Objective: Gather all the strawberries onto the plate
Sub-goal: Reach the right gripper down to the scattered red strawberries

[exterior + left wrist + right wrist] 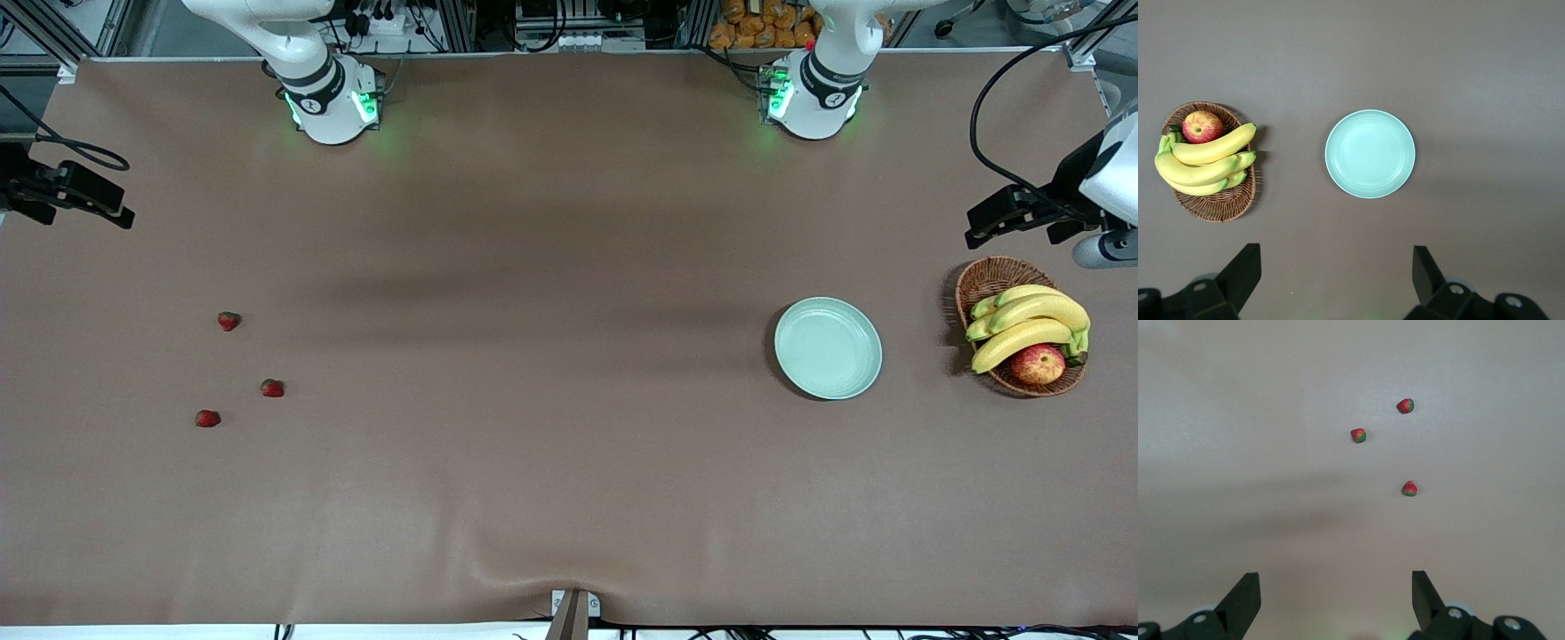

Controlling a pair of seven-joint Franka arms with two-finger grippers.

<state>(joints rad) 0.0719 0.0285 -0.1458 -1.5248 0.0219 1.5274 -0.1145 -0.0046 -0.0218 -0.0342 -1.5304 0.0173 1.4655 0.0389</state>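
Note:
Three small red strawberries [228, 321] [272, 388] [207, 418] lie loose on the brown table toward the right arm's end. In the right wrist view the strawberries [1405, 405] [1359, 435] [1409, 489] show from high up, with my right gripper [1335, 574] open and holding nothing above the bare table. The pale mint-green plate [828, 348] rests toward the left arm's end with nothing on it. My left gripper [1336, 248] hangs open high over the table beside the plate [1369, 154]. Both hands show in the front view.
A brown wicker basket [987, 277] with bananas [1031, 322] and a red-yellow apple [1037, 364] stands beside the plate at the left arm's end; the basket [1218, 207] also shows in the left wrist view. My black grippers with cables [62, 191] [1013, 212] jut in at both table ends.

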